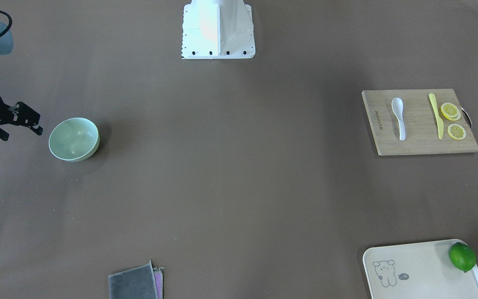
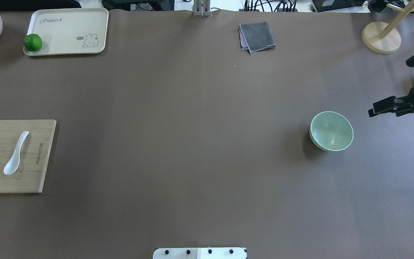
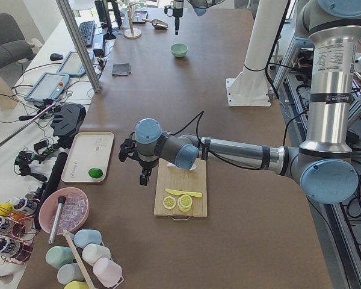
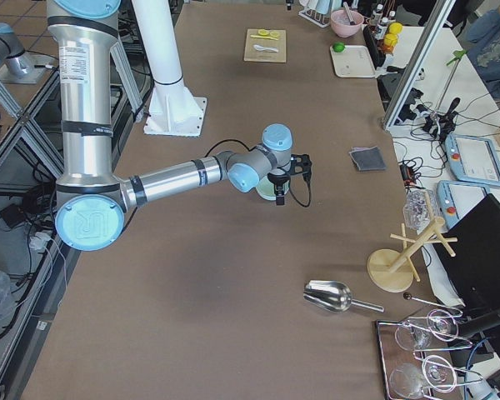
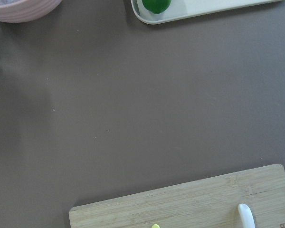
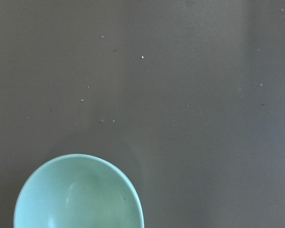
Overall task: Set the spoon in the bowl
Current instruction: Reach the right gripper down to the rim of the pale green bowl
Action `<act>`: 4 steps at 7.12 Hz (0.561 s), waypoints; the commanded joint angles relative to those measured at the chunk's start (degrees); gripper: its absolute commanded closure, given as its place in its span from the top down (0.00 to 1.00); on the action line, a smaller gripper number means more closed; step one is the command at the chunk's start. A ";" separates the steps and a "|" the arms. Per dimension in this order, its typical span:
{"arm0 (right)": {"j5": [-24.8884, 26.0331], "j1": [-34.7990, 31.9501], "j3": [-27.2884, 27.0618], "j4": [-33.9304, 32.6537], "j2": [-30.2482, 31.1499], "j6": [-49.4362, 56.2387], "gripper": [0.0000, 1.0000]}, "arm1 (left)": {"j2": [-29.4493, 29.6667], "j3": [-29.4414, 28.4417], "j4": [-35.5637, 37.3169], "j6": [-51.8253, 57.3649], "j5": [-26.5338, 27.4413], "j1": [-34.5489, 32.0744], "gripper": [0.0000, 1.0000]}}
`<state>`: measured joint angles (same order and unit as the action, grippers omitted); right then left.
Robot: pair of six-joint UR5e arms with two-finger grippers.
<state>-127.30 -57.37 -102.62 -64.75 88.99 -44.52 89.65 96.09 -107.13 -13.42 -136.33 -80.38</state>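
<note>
White and glossy, the spoon (image 1: 399,117) lies flat on the wooden cutting board (image 1: 417,146), with its scoop toward the robot's base. A yellow knife (image 1: 436,115) and some lemon slices (image 1: 450,111) lie beside it, and nothing touches it. The pale green bowl (image 1: 74,139) stands upright and empty at the opposite end of the table, well apart from the board. By the look of it, no step of the task is done yet. The left gripper (image 3: 144,176) hangs near the board's outer end, clear of the spoon; its fingers are spread wide. The right gripper (image 1: 21,132) hovers just beside the bowl, fingers apart and holding nothing. The whole job seems to remain: closing on the spoon, lifting it, carrying it across the table and letting it go inside the bowl. The left arm looks better placed for the pickup, though the bowl sits far over on the right arm's side.
</note>
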 commanded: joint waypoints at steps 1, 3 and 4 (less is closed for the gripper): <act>0.82 2.26 6.17 0.06 -4.07 -1.27 0.93 | 1.31 -1.17 -0.01 -1.17 -0.07 0.05 0.97; 0.82 3.05 8.31 0.06 -5.06 -1.18 0.87 | 2.46 -2.04 0.08 -1.17 -0.07 0.05 0.97; 0.74 3.58 8.66 0.06 -5.15 -0.83 0.74 | 2.90 -2.14 -0.09 -2.31 -0.07 0.05 0.97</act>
<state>-126.52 -54.46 -94.74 -64.69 84.13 -45.63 91.85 94.30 -107.12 -14.81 -136.40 -80.33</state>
